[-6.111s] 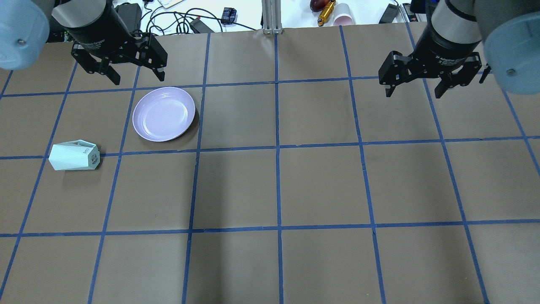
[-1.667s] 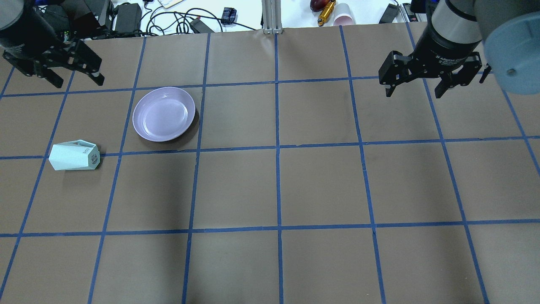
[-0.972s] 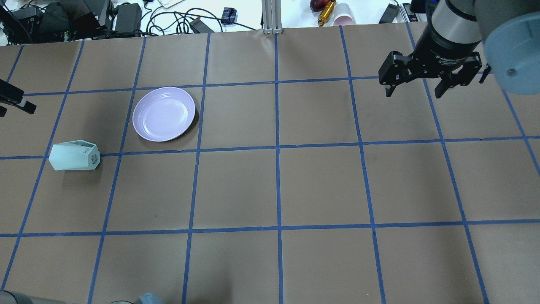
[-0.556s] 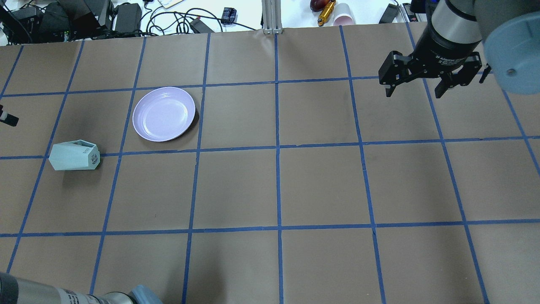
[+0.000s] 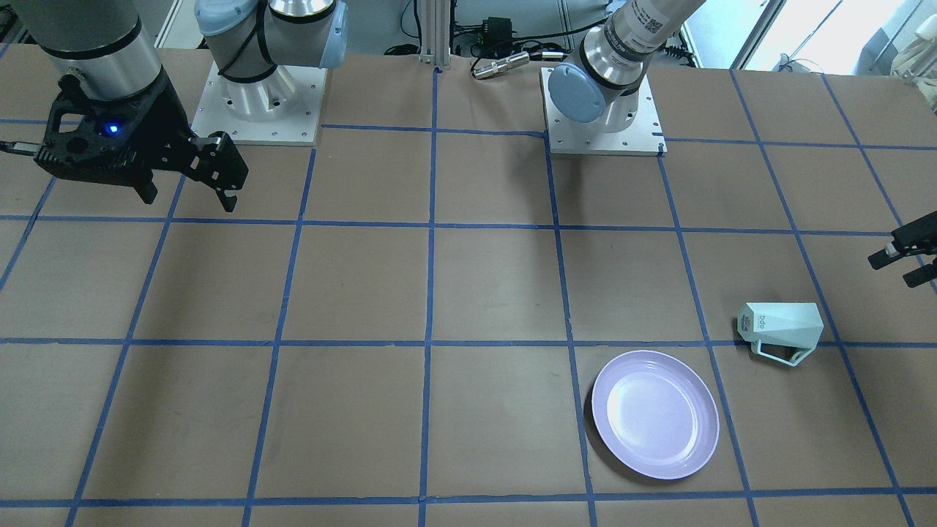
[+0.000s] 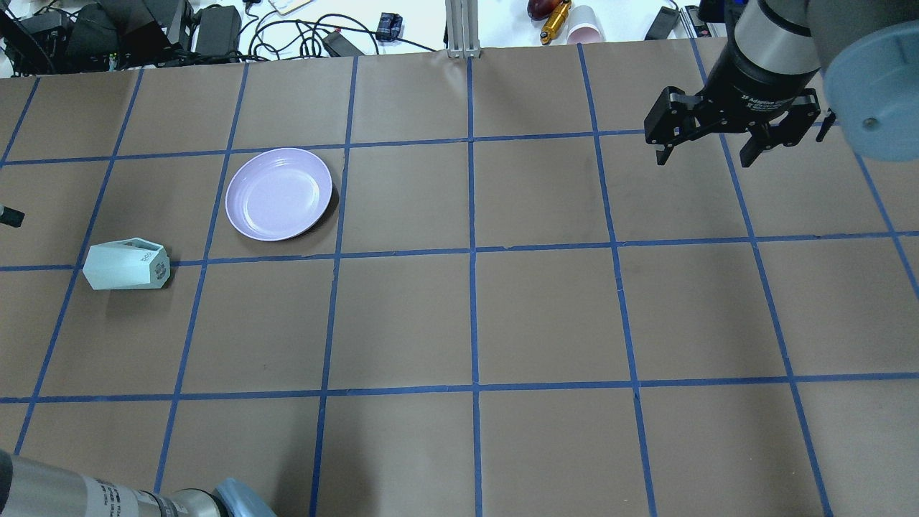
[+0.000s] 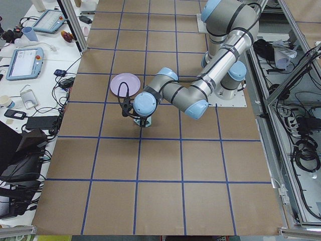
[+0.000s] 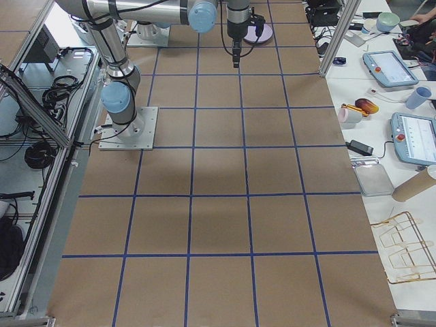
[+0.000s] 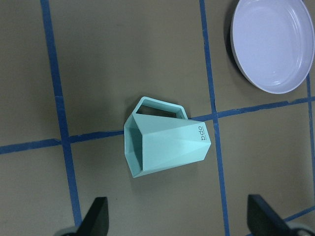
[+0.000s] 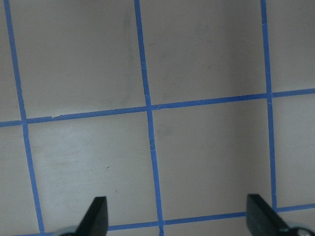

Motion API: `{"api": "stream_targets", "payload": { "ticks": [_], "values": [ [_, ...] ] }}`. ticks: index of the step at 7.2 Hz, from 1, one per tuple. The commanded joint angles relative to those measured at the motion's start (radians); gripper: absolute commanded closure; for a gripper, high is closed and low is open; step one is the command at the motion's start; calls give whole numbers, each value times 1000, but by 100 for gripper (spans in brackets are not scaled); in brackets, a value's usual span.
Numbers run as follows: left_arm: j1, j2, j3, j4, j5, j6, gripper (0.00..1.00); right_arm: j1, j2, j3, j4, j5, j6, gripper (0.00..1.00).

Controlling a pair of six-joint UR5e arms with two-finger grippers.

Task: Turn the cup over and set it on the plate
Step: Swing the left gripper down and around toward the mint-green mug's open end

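The mint-green cup (image 6: 126,266) lies on its side on the brown table, base toward the plate; it also shows in the front view (image 5: 782,328). The lavender plate (image 6: 278,194) sits empty, right of and beyond the cup. In the left wrist view the cup (image 9: 167,147) lies below the camera with its handle up in the image, and the plate (image 9: 273,44) is at the top right. My left gripper (image 5: 906,263) is open, above the table just left of the cup, empty. My right gripper (image 6: 707,140) is open and empty, far right.
My left forearm (image 6: 108,495) crosses the overhead view's bottom-left corner. Cables, power bricks and small items (image 6: 215,25) lie beyond the table's far edge. Both arm bases (image 5: 256,95) stand at the robot's side of the table.
My left gripper has swung from beside the plate leftward to the table's left edge, near the cup, and its forearm has come in at bottom left. Cup, plate and right arm have not moved.
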Motion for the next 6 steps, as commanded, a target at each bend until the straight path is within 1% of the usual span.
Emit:
{"api": "stream_targets", "payload": {
  "ticks": [1, 3, 6],
  "values": [
    [28, -51, 26, -54, -62, 1, 0, 0, 2, 0, 0, 0, 0, 0],
    [61, -99, 32, -68, -92, 4, 0, 0, 0, 0, 0, 0, 0, 0],
    [67, -173, 33, -77, -112, 25, 0, 0, 0, 0, 0, 0, 0, 0]
  ]
}}
